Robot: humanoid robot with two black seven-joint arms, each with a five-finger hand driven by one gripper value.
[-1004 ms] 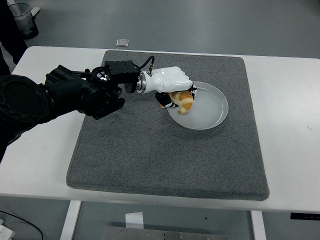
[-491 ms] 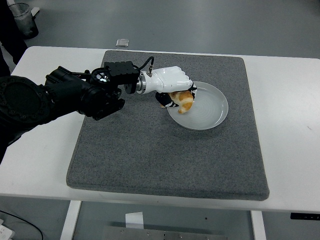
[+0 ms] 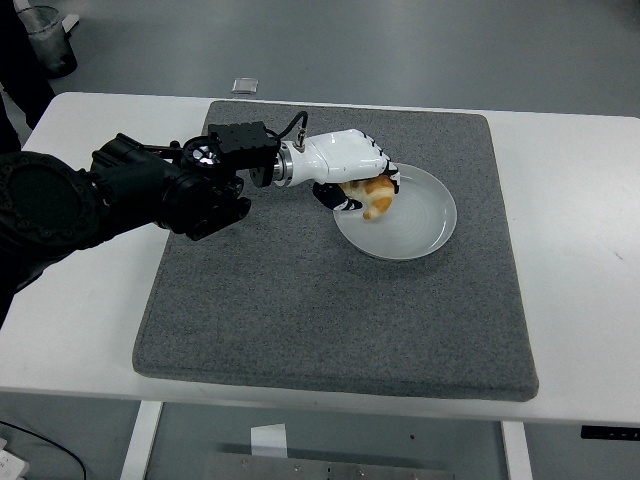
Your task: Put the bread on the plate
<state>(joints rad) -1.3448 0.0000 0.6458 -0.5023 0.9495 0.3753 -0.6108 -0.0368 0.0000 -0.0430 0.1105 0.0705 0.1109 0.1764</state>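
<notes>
While held, bread (image 3: 376, 197) lengthwise toward plate (image 3: 425, 225)

High head view, forward-down over white table (image 3: 590, 250); near edge bottom

The left arm (image 3: 130, 195) reaches in, its white hand (image 3: 345, 165) (knuckles up) curled around something.

plate (image 3: 425, 235) on mat (image 3: 300, 300), right of centre
</notes>
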